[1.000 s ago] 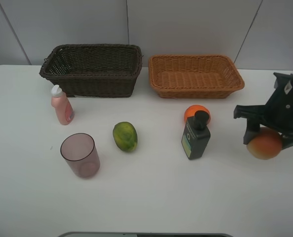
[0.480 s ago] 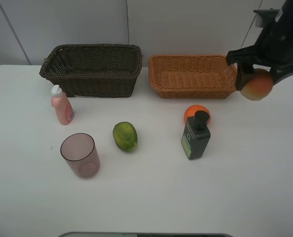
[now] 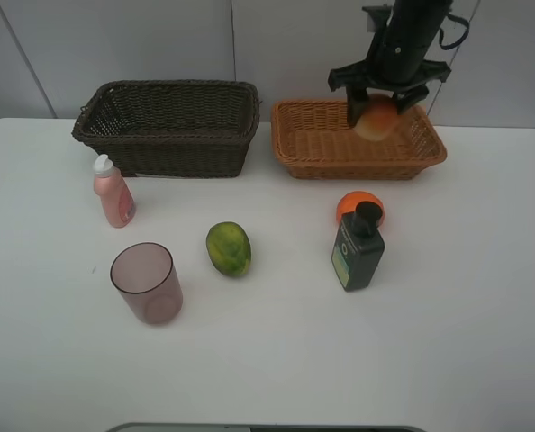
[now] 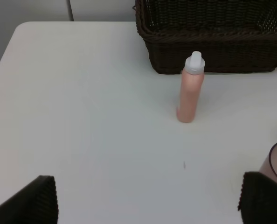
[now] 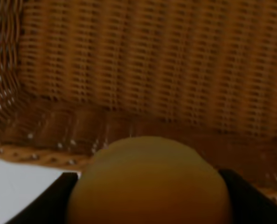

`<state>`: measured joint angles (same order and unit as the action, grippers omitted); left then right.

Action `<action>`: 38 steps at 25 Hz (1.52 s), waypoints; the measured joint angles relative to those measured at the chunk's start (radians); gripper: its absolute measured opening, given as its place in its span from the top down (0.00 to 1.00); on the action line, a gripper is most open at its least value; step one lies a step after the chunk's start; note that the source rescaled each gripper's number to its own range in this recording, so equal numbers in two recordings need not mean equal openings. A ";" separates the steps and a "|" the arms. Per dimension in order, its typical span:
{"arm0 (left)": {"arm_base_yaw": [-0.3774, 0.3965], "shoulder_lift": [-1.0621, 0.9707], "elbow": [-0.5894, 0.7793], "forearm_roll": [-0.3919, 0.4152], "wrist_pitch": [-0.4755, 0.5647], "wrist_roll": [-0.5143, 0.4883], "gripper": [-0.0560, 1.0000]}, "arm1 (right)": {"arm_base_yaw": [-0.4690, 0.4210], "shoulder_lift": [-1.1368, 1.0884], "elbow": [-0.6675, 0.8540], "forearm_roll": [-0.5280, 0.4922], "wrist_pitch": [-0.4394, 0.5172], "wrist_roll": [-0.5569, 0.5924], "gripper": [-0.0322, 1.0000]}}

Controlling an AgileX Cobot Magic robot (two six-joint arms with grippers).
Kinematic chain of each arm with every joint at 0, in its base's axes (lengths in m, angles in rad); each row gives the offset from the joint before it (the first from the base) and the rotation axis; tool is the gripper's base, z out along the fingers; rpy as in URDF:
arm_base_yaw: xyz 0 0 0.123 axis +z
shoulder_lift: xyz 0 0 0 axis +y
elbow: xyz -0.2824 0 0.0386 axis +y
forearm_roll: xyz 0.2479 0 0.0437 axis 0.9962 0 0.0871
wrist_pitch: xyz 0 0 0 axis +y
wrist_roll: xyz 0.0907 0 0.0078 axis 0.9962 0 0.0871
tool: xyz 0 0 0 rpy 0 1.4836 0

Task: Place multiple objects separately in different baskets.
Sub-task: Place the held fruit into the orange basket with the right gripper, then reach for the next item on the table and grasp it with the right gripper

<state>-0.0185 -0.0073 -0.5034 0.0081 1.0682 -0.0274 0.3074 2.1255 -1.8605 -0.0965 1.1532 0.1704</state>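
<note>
My right gripper (image 3: 379, 106) hangs over the light orange-tan basket (image 3: 296, 151), shut on the red-orange round fruit (image 3: 376, 118). The right wrist view shows that fruit (image 5: 148, 184) between the black fingers (image 5: 50, 203), above the basket's woven floor (image 5: 143, 60). On the table stand the pink white-capped bottle (image 3: 113, 192), the mauve cup (image 3: 146, 283), the green oval fruit (image 3: 228, 248), the orange (image 3: 352, 203) and the dark green bottle (image 3: 358, 247). The dark brown basket (image 3: 168, 126) sits at the back left. My left gripper (image 4: 148, 205) is open near the pink bottle (image 4: 191, 88), apart from it.
The two baskets stand side by side against the back wall. The dark green bottle stands directly in front of the orange. In the left wrist view, the cup's rim (image 4: 276, 158) shows at one edge and the dark basket (image 4: 213, 37) lies behind the pink bottle.
My right gripper has carried the red-orange fruit from low at the table's right side up and leftward to above the light basket. Nothing else has moved.
</note>
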 joint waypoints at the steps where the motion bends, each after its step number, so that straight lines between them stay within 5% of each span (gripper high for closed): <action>1: 0.000 0.000 0.000 0.000 0.000 0.000 0.00 | 0.000 0.028 -0.039 0.000 0.000 0.000 0.60; 13: 0.000 0.000 0.000 0.000 0.000 0.000 0.00 | 0.009 0.232 -0.186 0.004 -0.209 0.009 0.60; 21: 0.000 0.000 0.000 0.000 0.000 0.000 0.00 | 0.009 0.264 -0.186 0.002 -0.249 0.019 0.59; 25: 0.000 0.000 0.000 0.000 0.000 0.000 0.00 | 0.009 0.264 -0.186 0.002 -0.253 0.019 0.18; 27: 0.000 0.000 0.000 0.000 0.000 0.000 0.00 | 0.009 0.264 -0.186 0.002 -0.253 0.019 0.06; 38: 0.000 0.000 0.000 0.000 0.000 0.000 0.00 | 0.009 0.207 -0.188 0.001 -0.172 0.023 0.00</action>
<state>-0.0185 -0.0073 -0.5034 0.0081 1.0682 -0.0274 0.3165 2.3323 -2.0482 -0.0951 0.9814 0.1932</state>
